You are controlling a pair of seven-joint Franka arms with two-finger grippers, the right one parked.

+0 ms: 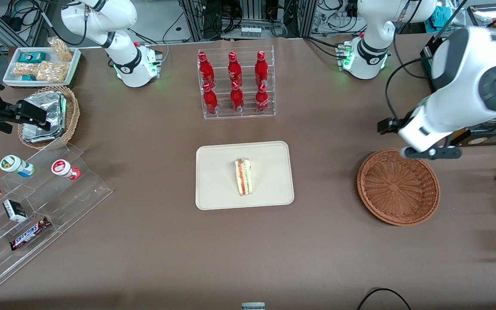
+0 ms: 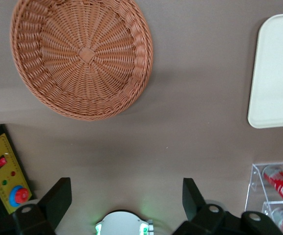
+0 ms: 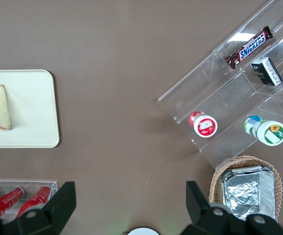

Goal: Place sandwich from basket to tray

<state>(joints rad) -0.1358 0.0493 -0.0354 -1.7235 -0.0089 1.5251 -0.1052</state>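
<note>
Our gripper (image 2: 126, 198) hangs above bare worktop (image 2: 190, 147) just beside the basket (image 2: 82, 56), fingers spread wide with nothing between them. In the front view the gripper (image 1: 429, 151) sits over the basket's (image 1: 398, 187) rim on the side farther from the camera.

The sandwich (image 1: 243, 176) lies on the tray (image 1: 213, 189), near its middle, well apart from the basket, which holds nothing. We judge the placing done and the arm clear of the tray; what remains, as we see it, is only to park the arm, which calls for no care around any object.

The sandwich is a small wedge resting on its side, pale bread faces with a toasted crust, and its cut edge shows red and green layers. It looks intact and settled flat, fully inside the rim.
</note>
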